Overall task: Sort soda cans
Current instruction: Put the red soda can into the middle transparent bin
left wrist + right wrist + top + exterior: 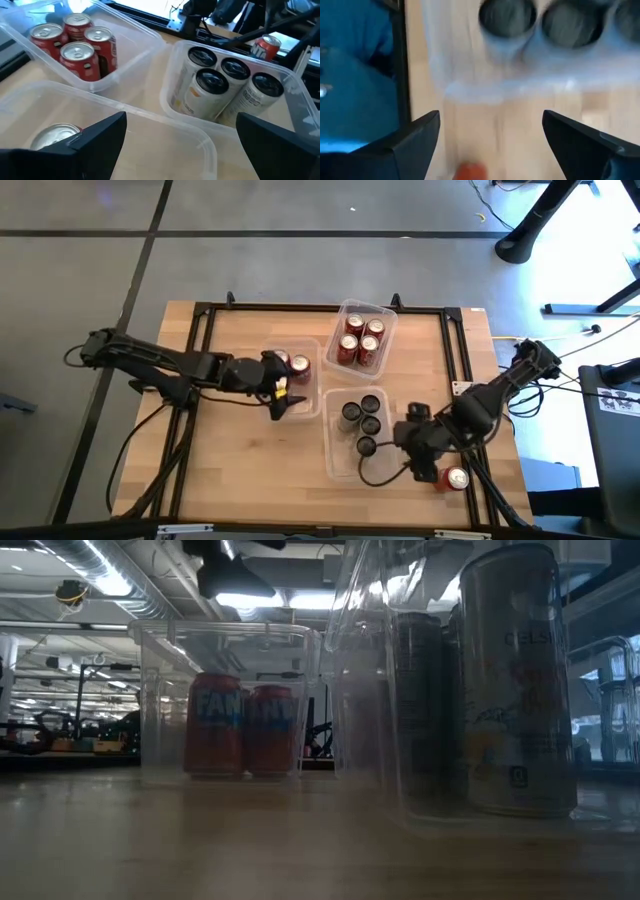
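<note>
Clear plastic bins are what we read first from the high view: the far bin (pixel 383 312) holds four red cans (pixel 360 338), the near bin (pixel 333 450) holds four dark-topped cans (pixel 362 420), and the left bin (pixel 312 370) has two red-and-silver cans (pixel 290 364). We see one stray red can (pixel 457 478) standing on the wooden table (pixel 240 470) near the front right edge. The right gripper (pixel 423 457) sits just beside it, fingers spread and holding nothing. The left gripper (pixel 285 395) hovers over its bin, also spread and empty.

Down at the low view, we get two orange-red cans (pixel 242 725) standing upright behind a clear wall, and tall pale cans (pixel 515 680) close by in another bin; the left gripper shows at the top edge.

From the left wrist view, its own dark fingers (pixel 102 145) stand wide apart, with a silver can top (pixel 55 136) below them and the three bins spread ahead. The stray can (pixel 265 46) shows far off beside the other arm.

On the right wrist view, the fingers (pixel 417 140) are wide open and a sliver of red (pixel 468 171) peeks in between them, right at the frame edge.

Our call: the stray can is the step in hand. We'd want the right gripper centred so the can sits squarely between the fingers, closing across its body rather than its ends, since a can standing upright may tip over.
</note>
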Motion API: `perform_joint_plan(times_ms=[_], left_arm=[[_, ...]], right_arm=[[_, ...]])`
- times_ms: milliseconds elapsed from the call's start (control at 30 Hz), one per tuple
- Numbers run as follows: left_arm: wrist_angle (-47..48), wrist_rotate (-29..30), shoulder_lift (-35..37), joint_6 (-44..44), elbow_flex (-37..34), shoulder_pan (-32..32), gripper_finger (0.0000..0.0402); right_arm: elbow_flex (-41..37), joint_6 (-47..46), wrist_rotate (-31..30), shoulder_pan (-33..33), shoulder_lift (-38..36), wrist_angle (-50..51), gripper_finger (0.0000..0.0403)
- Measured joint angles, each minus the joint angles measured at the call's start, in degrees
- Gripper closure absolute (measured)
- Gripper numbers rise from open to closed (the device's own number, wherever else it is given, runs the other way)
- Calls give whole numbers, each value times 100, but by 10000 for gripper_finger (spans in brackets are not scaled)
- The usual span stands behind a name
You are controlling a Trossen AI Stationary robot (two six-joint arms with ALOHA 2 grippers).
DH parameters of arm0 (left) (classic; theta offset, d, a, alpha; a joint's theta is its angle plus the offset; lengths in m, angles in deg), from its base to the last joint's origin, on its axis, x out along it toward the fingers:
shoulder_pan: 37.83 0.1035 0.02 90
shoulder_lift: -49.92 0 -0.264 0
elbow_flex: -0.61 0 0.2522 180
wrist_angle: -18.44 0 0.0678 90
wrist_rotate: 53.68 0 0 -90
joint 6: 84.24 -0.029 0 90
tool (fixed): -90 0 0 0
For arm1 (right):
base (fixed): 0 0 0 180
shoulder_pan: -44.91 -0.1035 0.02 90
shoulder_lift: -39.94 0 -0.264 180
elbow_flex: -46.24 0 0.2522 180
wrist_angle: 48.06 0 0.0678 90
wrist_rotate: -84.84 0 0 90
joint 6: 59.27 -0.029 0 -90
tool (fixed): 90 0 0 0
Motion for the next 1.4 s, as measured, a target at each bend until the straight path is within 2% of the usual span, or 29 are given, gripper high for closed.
perform_joint_plan(times_ms=[233, 333, 533, 767, 900, 1067, 1167, 1267, 1400], left_arm=[[-15, 16, -96, 44, -2, -176, 40], [2, 14, -107, 46, -2, -209, 40], [-4, 16, -106, 50, -2, -227, 40], [-2, 16, -107, 88, -2, -229, 40], [-2, 16, -107, 141, -2, -240, 40], [-1, 16, -107, 172, -2, -266, 40], [-2, 15, -106, 171, -2, -265, 40], [0, 16, -105, 200, -2, -264, 40], [4, 16, -106, 226, -2, -264, 40]], right_arm=[[-2, -1230, 190, -748, 1, 886, 52], [-4, -1925, 188, -1096, 1, 950, 52], [-4, -3408, -301, -1780, 1, 872, 52], [-4, -4021, -108, -2254, 71, 948, 52], [-5, -4102, -95, -2505, 328, 1069, 52], [-9, -4097, 353, -2601, 633, 1106, 52], [-9, -4109, 322, -2643, 713, 1120, 52], [-151, -4110, 147, -2713, 723, 1057, 52], [-537, -4120, 312, -2766, 692, 881, 52]])
